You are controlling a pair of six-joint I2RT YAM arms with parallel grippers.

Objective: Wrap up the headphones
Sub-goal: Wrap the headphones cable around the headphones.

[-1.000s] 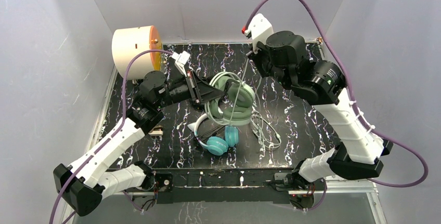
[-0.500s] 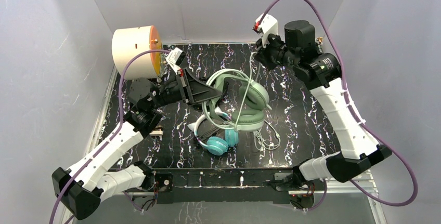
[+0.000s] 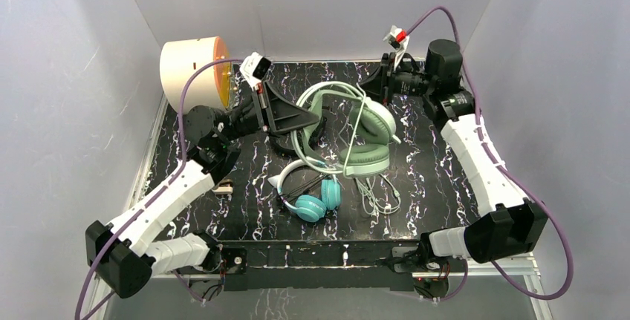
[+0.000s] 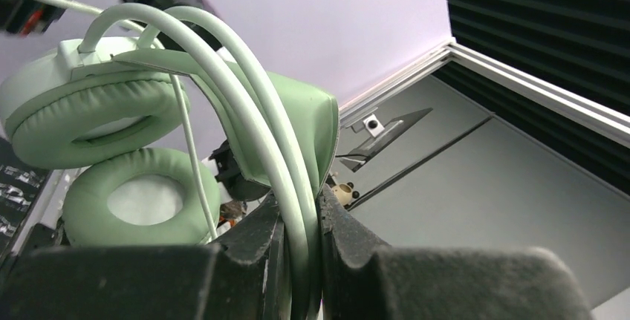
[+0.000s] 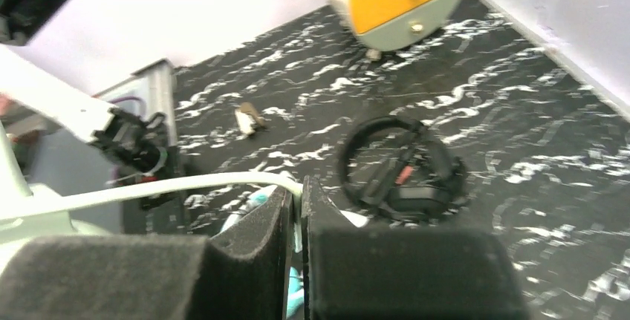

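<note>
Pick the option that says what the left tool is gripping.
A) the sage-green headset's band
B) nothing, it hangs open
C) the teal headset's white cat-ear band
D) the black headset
A: in the left wrist view the left tool is clamped on the curved band of the sage-green headset, with one finger on each side of the band.

The left arm (image 3: pixel 160 205) reaches from the near left corner toward the middle. Its left gripper (image 3: pixel 316 122) is turned sideways, fingers (image 4: pixel 256 257) clamped on the sage-green headphones (image 4: pixel 286 149) at the band. The right arm (image 3: pixel 483 164) stretches far back, wrist bent leftward. The right gripper (image 3: pixel 367 89) has its fingers (image 5: pixel 256 234) nearly together, pinching the light cable (image 5: pixel 148 190).
</note>
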